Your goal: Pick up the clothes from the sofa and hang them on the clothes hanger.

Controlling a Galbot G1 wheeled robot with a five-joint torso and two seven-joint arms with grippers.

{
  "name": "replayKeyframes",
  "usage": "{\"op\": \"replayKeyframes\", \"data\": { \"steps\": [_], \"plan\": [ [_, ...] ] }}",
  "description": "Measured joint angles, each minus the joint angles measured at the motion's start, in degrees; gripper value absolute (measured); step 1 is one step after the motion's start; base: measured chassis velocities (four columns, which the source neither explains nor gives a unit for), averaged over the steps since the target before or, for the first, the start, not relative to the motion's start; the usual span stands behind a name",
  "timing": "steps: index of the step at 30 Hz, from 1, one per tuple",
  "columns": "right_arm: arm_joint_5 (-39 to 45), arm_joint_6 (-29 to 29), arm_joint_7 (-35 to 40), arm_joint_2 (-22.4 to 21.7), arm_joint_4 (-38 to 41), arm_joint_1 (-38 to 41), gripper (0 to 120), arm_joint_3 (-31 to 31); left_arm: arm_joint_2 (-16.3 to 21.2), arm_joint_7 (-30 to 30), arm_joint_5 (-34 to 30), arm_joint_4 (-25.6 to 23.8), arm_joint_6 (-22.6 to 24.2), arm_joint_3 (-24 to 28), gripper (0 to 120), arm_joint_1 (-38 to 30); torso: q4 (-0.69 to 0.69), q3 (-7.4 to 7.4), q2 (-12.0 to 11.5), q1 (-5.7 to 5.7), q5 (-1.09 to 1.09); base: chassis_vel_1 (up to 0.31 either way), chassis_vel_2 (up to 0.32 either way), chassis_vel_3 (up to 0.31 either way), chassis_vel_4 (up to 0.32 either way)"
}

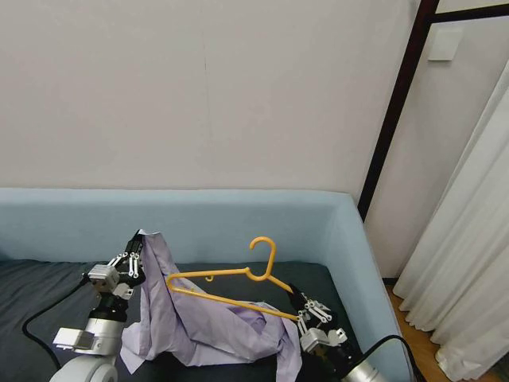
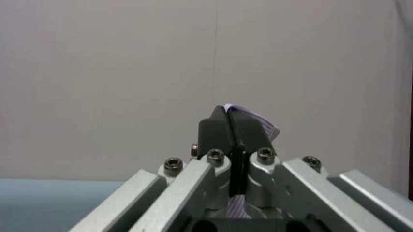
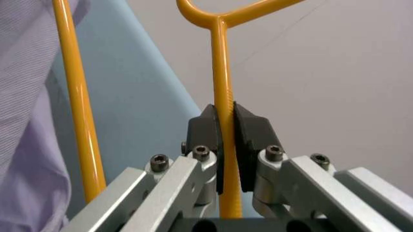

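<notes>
Lilac shirt (image 1: pixel 207 322) – heaped on blue sofa (image 1: pixel 238 219), one corner raised | left gripper (image 1: pixel 140 241) pinched tight on that corner | orange hanger (image 1: pixel 208 274) – above shirt | right gripper (image 1: pixel 297 301) clamped on a hanger bar

Your head camera looks down across the sofa (image 1: pixel 238 215) to its back edge and the wall (image 1: pixel 199 95). Both wrist cameras sit tight behind their jaws, facing that wall; right wrist and head share the hanger (image 3: pixel 221 72).
</notes>
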Motion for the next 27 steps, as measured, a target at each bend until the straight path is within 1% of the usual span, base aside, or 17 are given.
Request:
{"op": "replayKeyframes", "data": {
  "steps": [4,9,18,23,27],
  "plan": [
    [-0.2,-0.5,0.7,0.7,-2.3,1.1,5,-2.1,-0.5,0.0,0.3,-1.0,0.1,0.0,0,0.6,0.01,0.00,0.0,0.00,0.01,0.000,0.000,0.000,0.000],
    [-0.7,-0.8,1.3,1.5,-4.8,1.9,5,-2.7,-1.0,0.0,0.9,-1.3,0.1,0.1,0,0.7,0.00,0.00,0.0,0.00,0.01,0.000,0.000,0.000,0.000],
    [-0.6,-1.7,1.9,1.7,-6.5,3.8,5,-4.7,-2.0,0.0,1.5,-1.8,0.2,0.6,0,1.3,0.00,0.01,0.0,0.01,0.00,0.000,0.000,0.000,0.000],
    [0.6,-0.4,2.6,3.7,-7.5,5.7,5,-6.2,-2.8,0.1,2.9,-1.8,-0.1,2.0,0,1.6,0.00,0.01,0.0,0.01,0.01,0.000,0.000,0.000,0.000],
    [1.0,-1.1,2.7,5.0,-7.6,7.3,5,-7.5,-4.1,0.3,4.5,-1.9,-0.5,3.2,0,2.2,-0.01,0.01,0.0,0.01,0.01,0.000,0.000,0.000,0.000]
  ]
}}
